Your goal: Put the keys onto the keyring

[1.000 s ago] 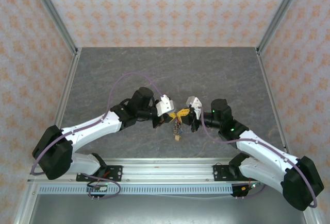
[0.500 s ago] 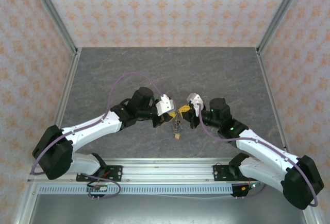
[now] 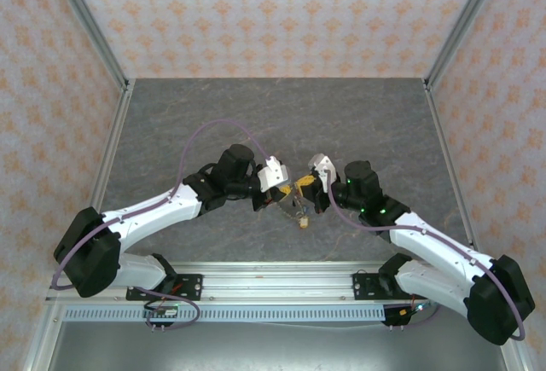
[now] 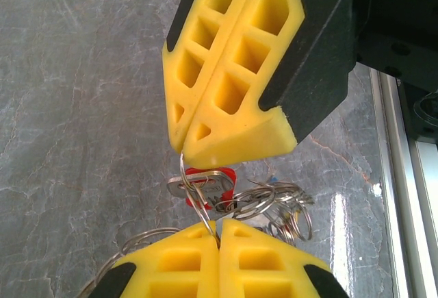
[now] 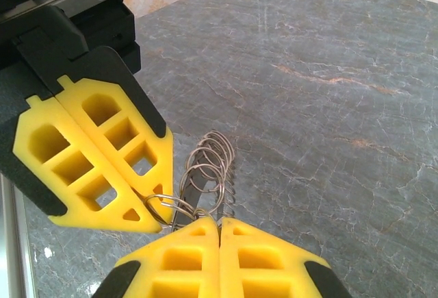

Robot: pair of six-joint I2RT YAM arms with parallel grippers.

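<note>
- My left fingers and right fingers are both clenched on the keyring, tip to tip above the counter; a red-headed key dangles between them
- The wire looks light, springy and slippery; I'd pinch its rim, near the coil's split

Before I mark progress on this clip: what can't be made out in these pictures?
- Top view: the keys are too small to count and sit partly under the tips of the left gripper and the right gripper.
- Right wrist view: the keyring has its lower part hidden behind the right gripper's fingers.
- Left wrist view: overlapping rings cover the red key, so it is unclear whether it is threaded.
</note>
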